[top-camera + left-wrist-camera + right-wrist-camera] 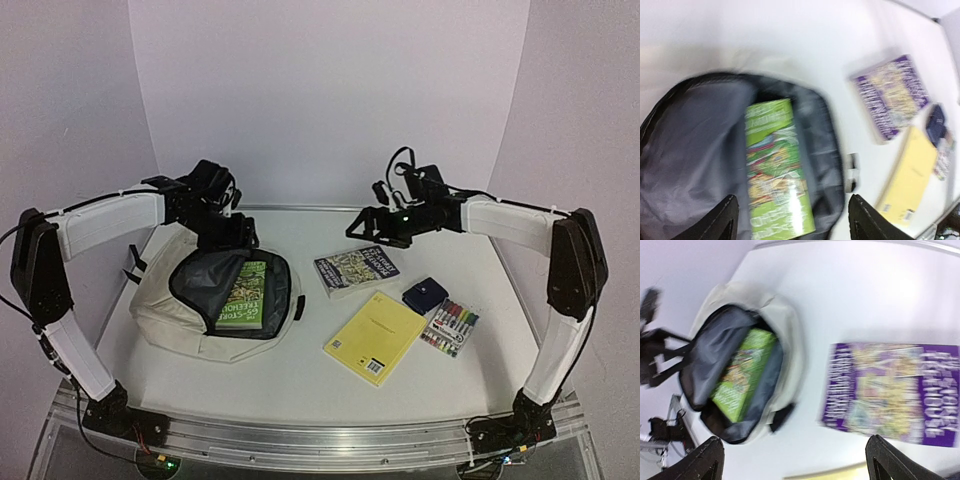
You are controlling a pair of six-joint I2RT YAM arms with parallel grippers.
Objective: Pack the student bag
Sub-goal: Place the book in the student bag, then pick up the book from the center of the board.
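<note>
**A:** What lies nearest the arm bases?

**B:** On the white tabletop point(300, 385) there is a yellow notepad point(375, 338), at about 4 o'clock from the middle and lying askew. Just beside it, toward 3 o'clock, sits a clear pack of coloured markers point(450, 328).

**A:** And the student bag?

**B:** The student bag point(160, 312) lies flat at 9 o'clock on the tabletop. It is cream cloth, and its main compartment gapes open to show dark grey lining. A green book point(243, 290) lies inside the opening against that lining. A short black strap point(298, 308) sticks out at the bag's 3 o'clock edge.

**A:** What is farther back?

**B:** A small navy pouch point(425, 295) sits at 11 o'clock of the markers, close against their pack. A purple book point(356, 270) lies flat at 1 o'clock from the middle, apart from the bag.

**A:** And the pincers?

**B:** The left pincer point(232, 235) hangs over the bag's 12 o'clock rim. Its fingers point(722, 220) are spread wide with nothing gripped, and its blurred wrist view looks down on the green book. The right pincer point(372, 228) hovers above the tabletop at 12 o'clock of the purple book. Its fingers point(707, 462) also stand far apart and are empty.
</note>
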